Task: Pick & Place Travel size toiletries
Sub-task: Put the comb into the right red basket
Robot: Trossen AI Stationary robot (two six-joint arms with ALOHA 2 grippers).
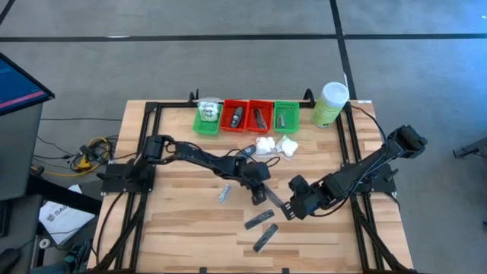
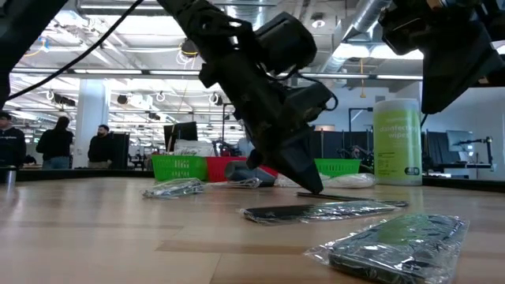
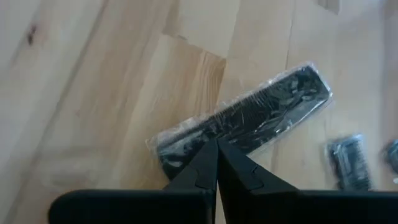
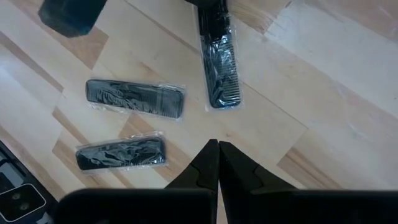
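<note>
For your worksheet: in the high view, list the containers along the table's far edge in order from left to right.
Green tray → red tray → second red tray → second green tray → pale green canister.

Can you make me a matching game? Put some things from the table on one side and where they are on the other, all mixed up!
Things:
1. pale green canister
2. white packets
3. silvery tube
4. right gripper

Places:
A. lying alone on bare wood, to the left of the wrapped combs in the high view
B. standing at the back right corner of the table
C. just in front of the red trays
D. up above the table by the wrapped combs, fingers shut

Pairs: 1-B, 2-C, 3-A, 4-D
</note>
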